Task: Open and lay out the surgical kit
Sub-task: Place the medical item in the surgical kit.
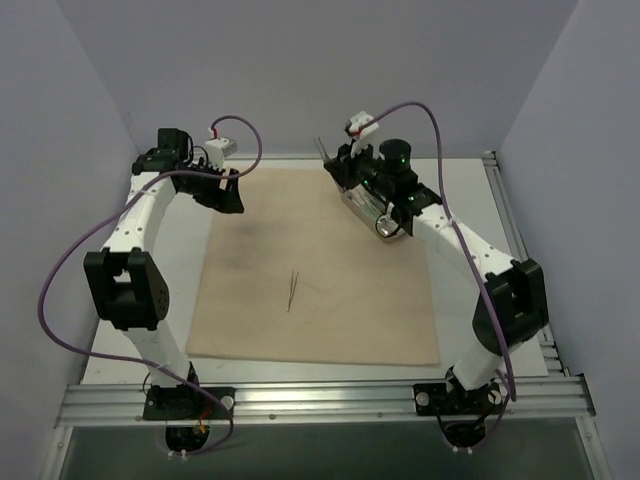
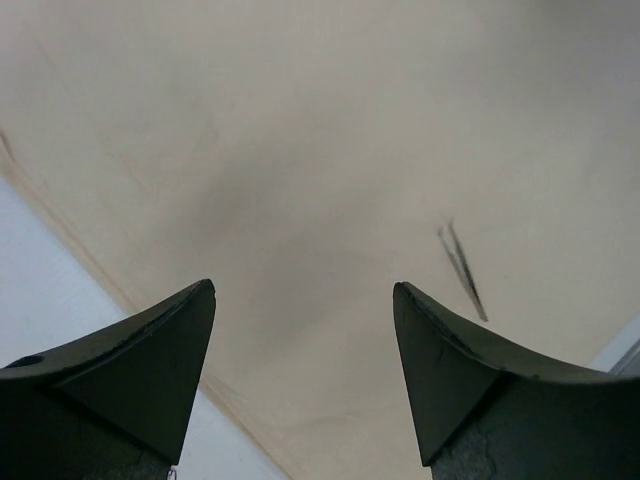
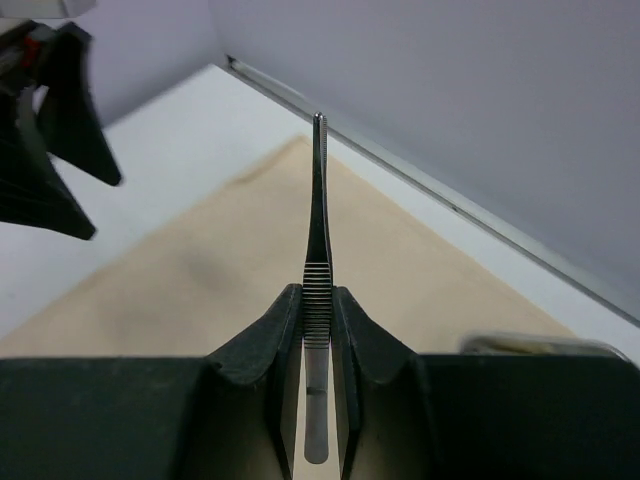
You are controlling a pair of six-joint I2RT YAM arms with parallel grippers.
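Note:
The beige cloth wrap lies spread flat on the table. One pair of thin metal tweezers rests near its middle and shows past my left fingers in the left wrist view. The shiny steel tray sits on the cloth's back right part, under my right arm. My right gripper is shut on the ribbed grip of a second pair of tweezers, held above the cloth's far edge. My left gripper hangs open and empty over the cloth's back left corner.
White table surface shows beside the cloth's left edge. Grey walls enclose the back and sides, with a metal rail along the right. The left gripper's dark fingers appear at the left of the right wrist view.

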